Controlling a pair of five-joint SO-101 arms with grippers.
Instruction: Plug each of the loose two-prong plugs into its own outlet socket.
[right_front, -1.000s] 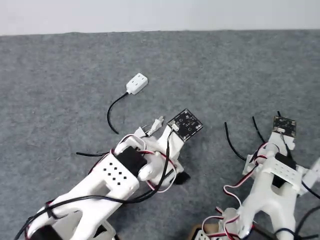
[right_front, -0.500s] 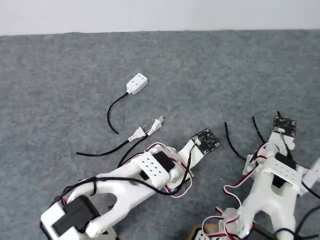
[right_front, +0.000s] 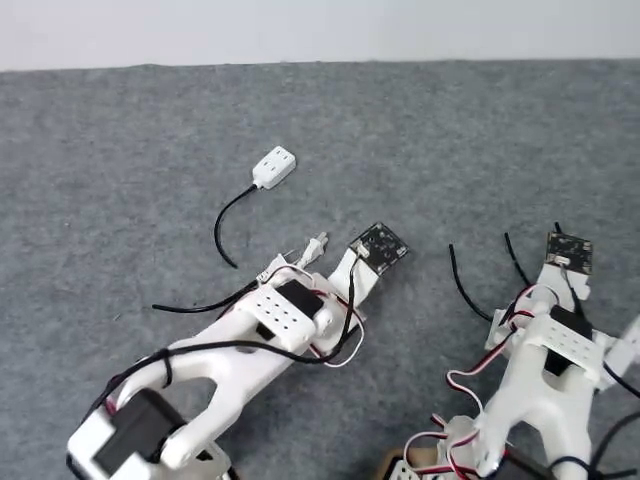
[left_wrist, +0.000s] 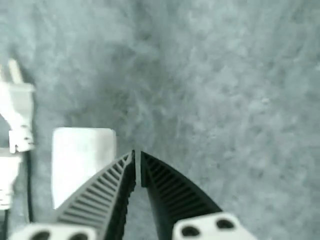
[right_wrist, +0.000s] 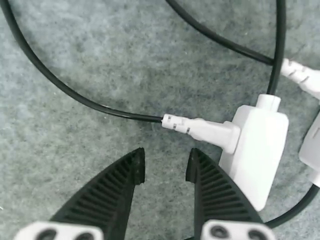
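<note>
"Grey matting (right_front: 120, 130) covered the table from edge to edge," the first technician said. "Where did the loose plugs lie?"

"One white two-prong plug (right_front: 314, 247) lay near the middle with a second plug (right_front: 275, 268) just beside it, black cords trailing, close against the left arm (right_front: 230, 360). The white outlet socket (right_front: 274, 167) sat well apart, farther up the mat, on its own cord."

"And the left gripper (left_wrist: 136, 156)?"

"Clenched on nothing, its tips over bare mat, just beside a white block (left_wrist: 82, 160), with the loose plugs near. It had only just closed."

"The right side?"

"The right gripper (right_wrist: 164, 167) hung with jaws parted, empty, near a third white plug (right_wrist: 202, 130) whose nose met a white socket block (right_wrist: 257, 147). That pair looked joined, though whether it was fully seated could not be told."

"So the work left?"

"By that reckoning, the two middle plugs were not yet plugged in."
</note>
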